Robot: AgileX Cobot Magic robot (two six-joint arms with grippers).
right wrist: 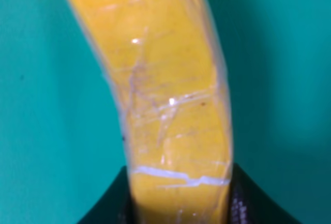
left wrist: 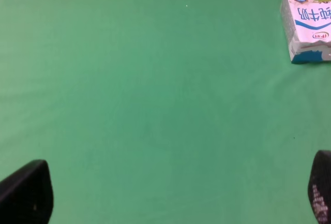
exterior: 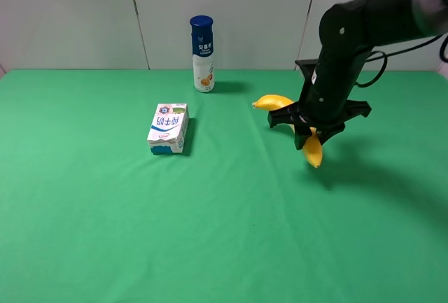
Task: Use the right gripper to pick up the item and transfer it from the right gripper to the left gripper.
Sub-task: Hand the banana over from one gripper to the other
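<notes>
The banana [exterior: 273, 102] [right wrist: 170, 94] was yellow, curved and smooth, with thin scratchy marks. The black right end effector [exterior: 308, 131] [right wrist: 178, 203] squeezed its middle. One end poked out at 10 o'clock and the other at 6 o'clock. The banana was at 3 o'clock from the boxy milk carton [exterior: 168, 128] on the green surface [exterior: 105, 233]. The left end effector [left wrist: 173, 198] was spread wide, holding nothing.

Carton [exterior: 168, 129], bottle [exterior: 203, 54] on green table [exterior: 210, 233]
</notes>
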